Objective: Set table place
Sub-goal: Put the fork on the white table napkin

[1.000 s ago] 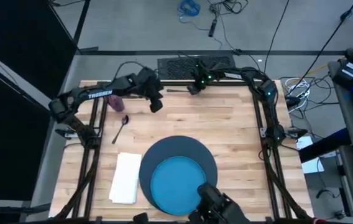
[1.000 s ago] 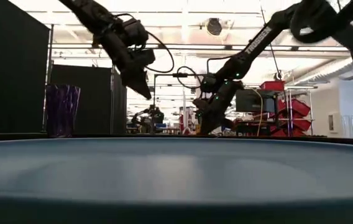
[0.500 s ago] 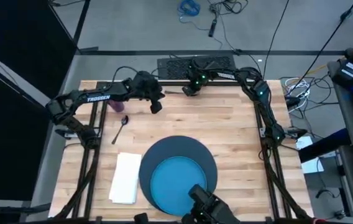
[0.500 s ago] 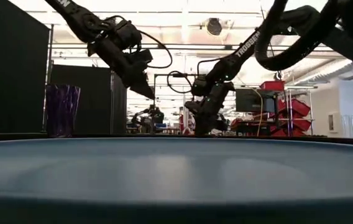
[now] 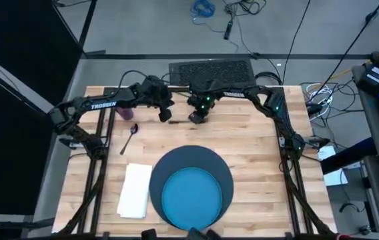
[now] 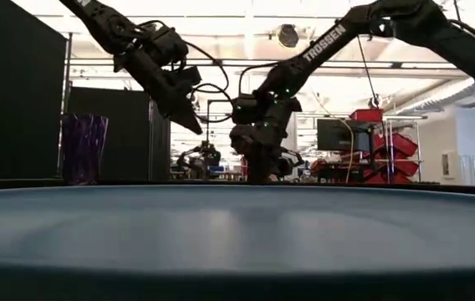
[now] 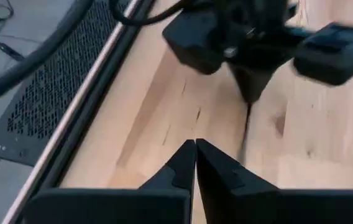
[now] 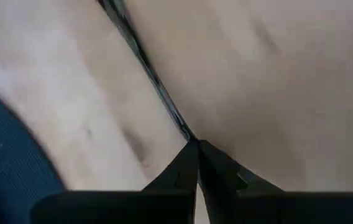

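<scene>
My right gripper (image 5: 195,119) is low over the table's far middle, shut on a thin dark metal utensil (image 8: 148,68); knife or fork, I cannot tell. My left gripper (image 5: 165,115) hangs shut and empty just to its left, above the wood. A spoon (image 5: 131,135) lies flat on the table near a purple cup (image 5: 124,111) at the far left. The bright blue plate (image 5: 191,195) sits on the dark blue round mat (image 5: 206,160) at the near middle. The white folded napkin (image 5: 135,190) lies left of the mat. My right gripper pinches one end of the utensil (image 8: 184,132) between its two fingertips, coming from above and pointing down. The utensil runs away from the fingers close over the wood, toward my left gripper (image 7: 195,147). Whether its free end (image 7: 243,140) rests on the table, I cannot tell.
Bare wood (image 5: 249,140) stretches to the right of the mat and between the mat and the grippers. A black perforated panel (image 5: 209,69) lies just beyond the table's far edge. The black frame rails (image 5: 284,143) run along both sides.
My right gripper has travelled from the far edge toward the table's left and near side and come lower, bringing the utensil with it. It now sits close beside my left gripper.
</scene>
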Available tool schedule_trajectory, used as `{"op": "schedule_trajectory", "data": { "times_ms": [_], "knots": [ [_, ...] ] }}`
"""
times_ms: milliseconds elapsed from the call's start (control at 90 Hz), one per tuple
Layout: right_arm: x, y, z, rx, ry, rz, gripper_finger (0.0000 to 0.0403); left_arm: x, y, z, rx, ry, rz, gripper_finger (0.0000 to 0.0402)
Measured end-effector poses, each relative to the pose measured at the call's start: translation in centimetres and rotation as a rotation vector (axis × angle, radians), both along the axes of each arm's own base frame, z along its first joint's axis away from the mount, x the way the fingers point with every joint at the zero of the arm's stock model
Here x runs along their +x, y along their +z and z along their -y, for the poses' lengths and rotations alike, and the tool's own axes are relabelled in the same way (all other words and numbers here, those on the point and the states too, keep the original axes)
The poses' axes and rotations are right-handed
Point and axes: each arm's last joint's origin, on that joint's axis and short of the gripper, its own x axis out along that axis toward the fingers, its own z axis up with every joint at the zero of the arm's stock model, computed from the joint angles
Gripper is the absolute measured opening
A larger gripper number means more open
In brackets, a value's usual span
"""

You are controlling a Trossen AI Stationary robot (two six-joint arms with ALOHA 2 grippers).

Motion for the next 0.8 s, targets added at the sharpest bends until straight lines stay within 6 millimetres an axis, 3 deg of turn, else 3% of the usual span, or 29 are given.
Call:
{"op": "schedule_trajectory", "data": {
  "times_ms": [211, 456, 633, 800],
  "knots": [
    [0.2, 1.3, -1.1, -0.017, 0.02, 0.013, 0.0, 0.0, 0.0, 0.0, 0.001, 0.0, 0.001, 0.0],
    [-1.4, 4.1, -1.9, 0.002, 0.071, -0.041, 0.0004, 0.0, 0.0, 0.0, 0.0, -0.001, 0.001, 0.0],
    [-4.2, 8.4, -2.1, -0.022, 0.093, -0.077, 0.0021, 0.2, 0.0, 0.3, -0.004, -0.011, -0.005, 0.0],
    [-7.9, 14.6, -2.8, -0.194, 0.035, -0.104, 0.0023, 0.5, -0.2, 1.1, -0.016, -0.039, -0.023, 0.0]
  ]
}}
